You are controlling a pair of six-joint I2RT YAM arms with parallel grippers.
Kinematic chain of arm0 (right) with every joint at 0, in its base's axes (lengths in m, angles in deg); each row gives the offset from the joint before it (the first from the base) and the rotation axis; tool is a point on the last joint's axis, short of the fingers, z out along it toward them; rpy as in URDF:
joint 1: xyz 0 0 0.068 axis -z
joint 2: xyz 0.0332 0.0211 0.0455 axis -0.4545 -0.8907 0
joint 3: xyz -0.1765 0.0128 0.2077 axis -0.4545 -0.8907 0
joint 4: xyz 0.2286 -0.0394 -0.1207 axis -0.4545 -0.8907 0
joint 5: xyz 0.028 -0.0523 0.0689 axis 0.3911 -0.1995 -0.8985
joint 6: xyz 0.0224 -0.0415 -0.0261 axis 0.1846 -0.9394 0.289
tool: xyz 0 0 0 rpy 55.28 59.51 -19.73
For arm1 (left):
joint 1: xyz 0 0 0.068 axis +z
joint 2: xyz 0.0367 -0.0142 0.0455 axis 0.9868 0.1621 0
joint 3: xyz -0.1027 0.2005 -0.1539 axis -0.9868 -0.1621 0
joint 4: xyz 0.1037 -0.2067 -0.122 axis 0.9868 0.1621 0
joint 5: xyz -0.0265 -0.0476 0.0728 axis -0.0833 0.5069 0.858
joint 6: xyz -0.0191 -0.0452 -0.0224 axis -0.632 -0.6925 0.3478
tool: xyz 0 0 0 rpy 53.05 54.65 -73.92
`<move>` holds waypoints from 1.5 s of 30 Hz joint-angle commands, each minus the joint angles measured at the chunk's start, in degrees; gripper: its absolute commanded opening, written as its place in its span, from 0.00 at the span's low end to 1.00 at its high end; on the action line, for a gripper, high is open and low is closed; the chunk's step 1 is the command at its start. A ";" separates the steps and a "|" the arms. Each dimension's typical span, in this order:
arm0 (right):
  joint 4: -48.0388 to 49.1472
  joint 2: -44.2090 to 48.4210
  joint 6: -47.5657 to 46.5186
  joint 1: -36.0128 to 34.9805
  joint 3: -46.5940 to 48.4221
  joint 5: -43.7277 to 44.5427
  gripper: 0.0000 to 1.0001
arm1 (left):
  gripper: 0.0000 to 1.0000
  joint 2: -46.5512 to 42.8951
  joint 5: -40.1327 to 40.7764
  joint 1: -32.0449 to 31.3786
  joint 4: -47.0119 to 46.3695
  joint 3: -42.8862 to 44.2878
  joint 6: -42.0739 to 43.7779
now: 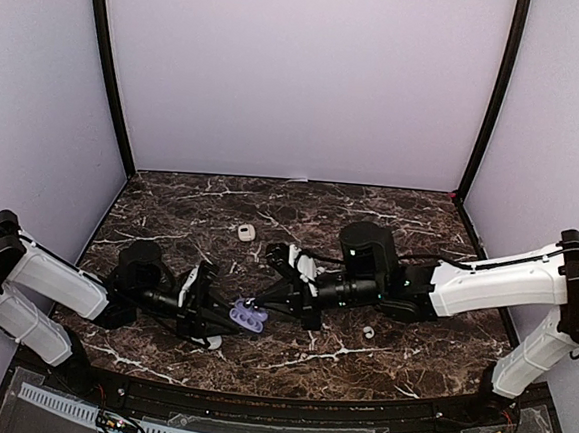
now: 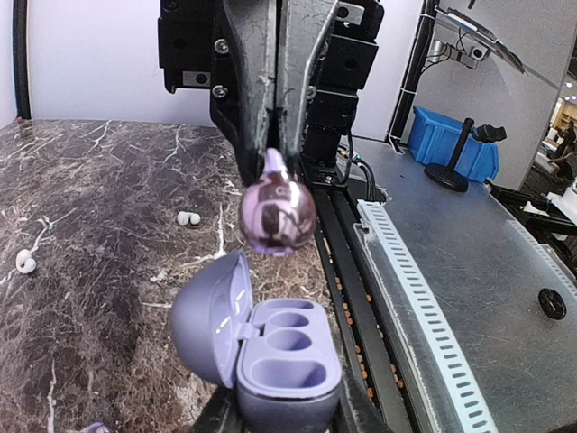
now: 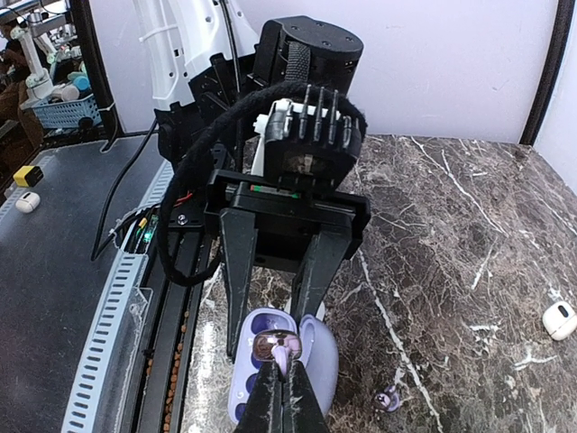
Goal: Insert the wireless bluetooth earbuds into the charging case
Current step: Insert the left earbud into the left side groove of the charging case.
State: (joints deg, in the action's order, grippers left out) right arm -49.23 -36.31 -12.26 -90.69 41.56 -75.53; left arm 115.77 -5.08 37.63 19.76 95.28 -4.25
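From above, the left gripper point(image 1: 220, 311) was clamped on the open purple charging case point(image 1: 249, 318), with the right gripper point(image 1: 259, 298) meeting it from the opposite side. In the left wrist view, the right gripper's fingers point(image 2: 261, 108) were closed on 1 purple earbud point(image 2: 278, 213), pinched by its stem just above the case. The right wrist view showed the earbud directly over the case, between the right gripper's 2 fingers.

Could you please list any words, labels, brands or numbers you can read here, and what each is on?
No text can be read anywhere.
The open purple charging case held by the left gripper and the purple earbud pinched in the right gripper show no print.
The blue bin beyond the table is too blurred to tell.
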 commanded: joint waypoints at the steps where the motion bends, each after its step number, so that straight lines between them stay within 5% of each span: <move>1: -0.13 -0.94 -1.36 -1.35 2.31 1.19 0.00 | 0.19 0.03 0.08 -0.37 -1.61 1.33 -0.03; 28: 0.35 -7.88 0.68 -3.25 4.35 6.23 0.00 | 0.19 -0.49 2.02 -0.38 -1.31 1.18 -0.82; 34: 0.27 -6.05 0.46 -3.31 3.31 6.11 0.17 | 0.19 -0.39 2.77 -0.38 -1.26 1.19 -1.14; 45: 5.14 1.50 2.22 -3.10 -5.14 11.33 0.21 | 0.19 -4.59 9.16 3.17 -2.93 -2.37 -5.98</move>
State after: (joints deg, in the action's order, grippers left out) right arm -48.35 -37.22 -11.34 -93.47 39.29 -67.77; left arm 114.48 1.36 38.46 19.54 94.71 -7.05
